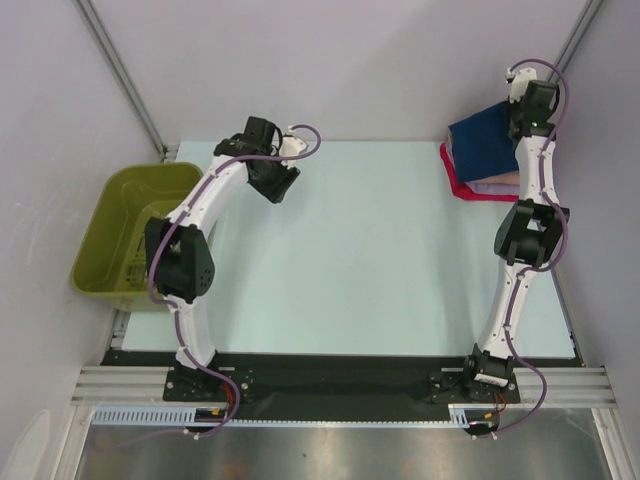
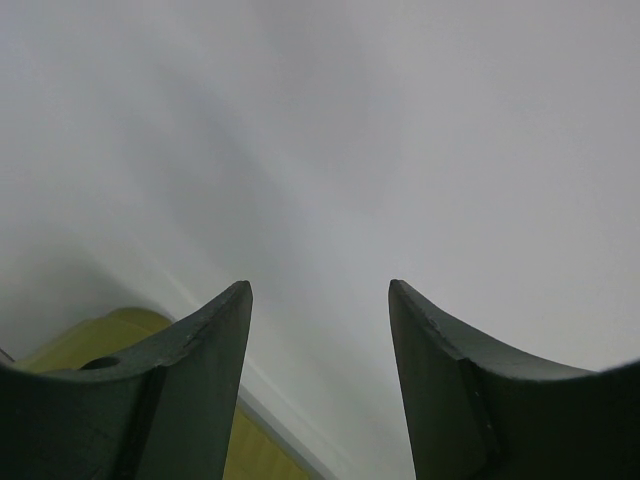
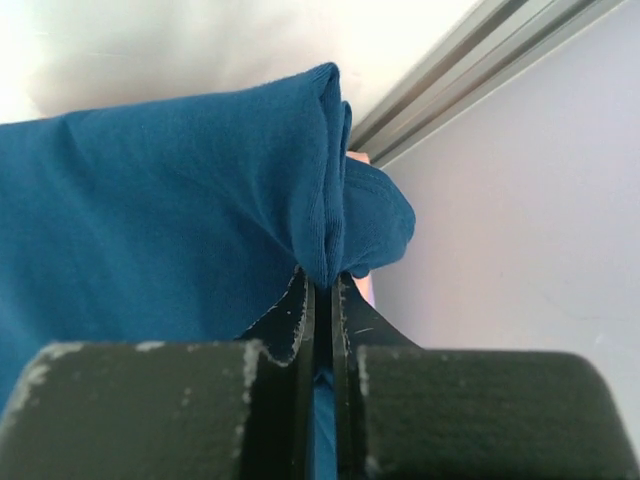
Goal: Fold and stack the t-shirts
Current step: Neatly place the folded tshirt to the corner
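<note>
A folded navy blue t-shirt (image 1: 482, 140) lies on top of a stack at the table's far right corner, over a peach one (image 1: 497, 184) and a red one (image 1: 458, 185) at the bottom. My right gripper (image 1: 522, 125) is shut on the navy shirt's edge (image 3: 325, 235) near the wall; its jaws pinch a fold of blue cloth. A sliver of peach cloth (image 3: 357, 157) shows behind the blue shirt. My left gripper (image 1: 283, 185) hangs open and empty above the table's far left; its wrist view shows only its fingers (image 2: 215, 345), bare surface and part of a basket. A lavender shirt shows between the peach and red ones.
An olive-green plastic basket (image 1: 135, 228) stands off the table's left edge, also in the left wrist view (image 2: 95, 335). Grey walls and aluminium frame rails (image 3: 470, 70) close in the back corners. The pale table top (image 1: 370, 250) spreads between the arms.
</note>
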